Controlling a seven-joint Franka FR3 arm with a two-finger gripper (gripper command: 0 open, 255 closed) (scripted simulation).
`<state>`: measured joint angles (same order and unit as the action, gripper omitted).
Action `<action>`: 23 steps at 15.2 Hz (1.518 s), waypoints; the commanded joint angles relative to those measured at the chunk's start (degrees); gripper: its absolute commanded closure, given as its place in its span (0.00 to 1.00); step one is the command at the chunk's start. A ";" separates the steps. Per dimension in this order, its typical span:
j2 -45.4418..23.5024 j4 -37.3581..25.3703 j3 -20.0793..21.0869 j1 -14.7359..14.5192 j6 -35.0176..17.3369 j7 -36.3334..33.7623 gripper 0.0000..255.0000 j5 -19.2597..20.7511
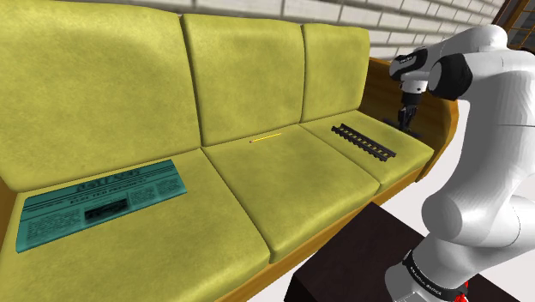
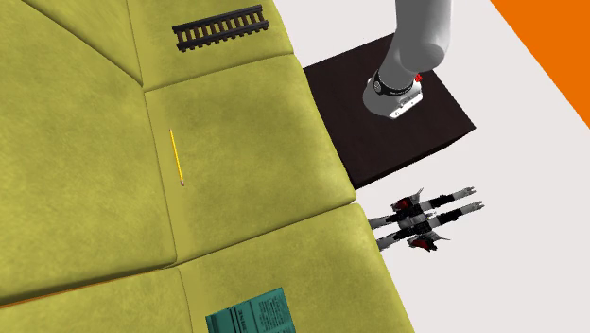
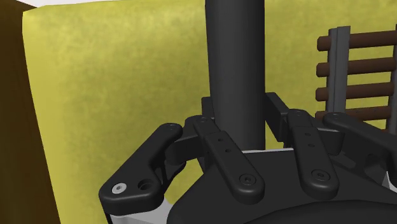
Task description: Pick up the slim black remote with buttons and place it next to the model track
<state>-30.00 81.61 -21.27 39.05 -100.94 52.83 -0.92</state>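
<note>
The slim black remote point(image 3: 234, 57) lies roughly level between my gripper's point(image 3: 257, 137) fingers, which clasp it. In the shoulder view my gripper point(image 1: 406, 111) hangs over the right sofa cushion with the remote point(image 1: 401, 125) roughly level, just above or at the cushion; I cannot tell whether it touches. The model track point(image 1: 363, 141), black rails on dark ties, lies flat on that cushion, a short way toward the shoulder view's left of the gripper. The track point(image 3: 356, 70) shows beside the remote in the wrist view, and the track point(image 2: 222, 26) also lies near the cushion's edge.
A yellow pencil point(image 1: 266, 137) lies on the middle cushion and a teal newspaper point(image 1: 99, 202) on the left one. The brown armrest point(image 1: 446, 120) rises just beyond the gripper. My dark stand point(image 2: 397, 113) is by the sofa front, with a toy spacecraft point(image 2: 425, 219) on the floor.
</note>
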 commanded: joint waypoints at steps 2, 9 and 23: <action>-1.56 -0.29 0.15 0.54 -1.27 0.38 1.00 -0.43; -3.18 2.67 0.49 0.58 -5.76 0.13 1.00 -0.88; -4.61 4.29 0.77 0.69 -8.74 0.00 0.00 -1.27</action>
<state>-34.61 85.89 -20.50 39.74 -109.67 52.83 -2.18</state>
